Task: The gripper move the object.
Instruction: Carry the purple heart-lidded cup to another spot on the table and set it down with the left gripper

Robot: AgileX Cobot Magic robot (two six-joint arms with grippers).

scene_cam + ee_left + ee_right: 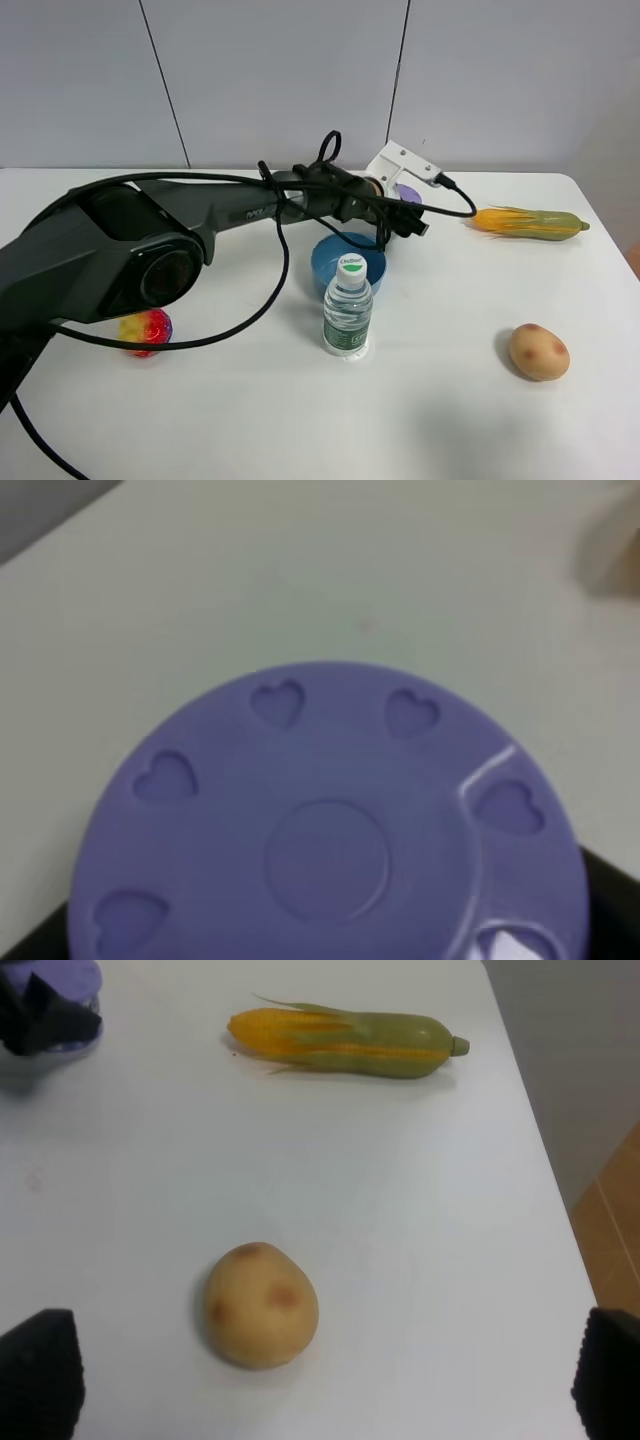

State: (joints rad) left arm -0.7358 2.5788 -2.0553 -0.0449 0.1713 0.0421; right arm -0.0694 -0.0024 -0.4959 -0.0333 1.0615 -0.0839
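The jar with the lavender-purple lid [330,830] fills the left wrist view, and black jaws touch its rim on both sides. In the exterior high view the lid [409,192] peeks out behind the blue bowl, under the white block of my left gripper [407,210], which has reached across the middle and is shut on the jar. The right wrist view shows the lid [62,974] far off with the black fingers [45,1018] over it. My right gripper [325,1370] is open and empty, hovering near a potato.
A blue bowl [330,252] and a water bottle [347,306] stand just in front of the jar. A corn cob [528,222] lies at the right rear, a potato [538,351] at the right front, and a red and yellow toy [146,330] at the left.
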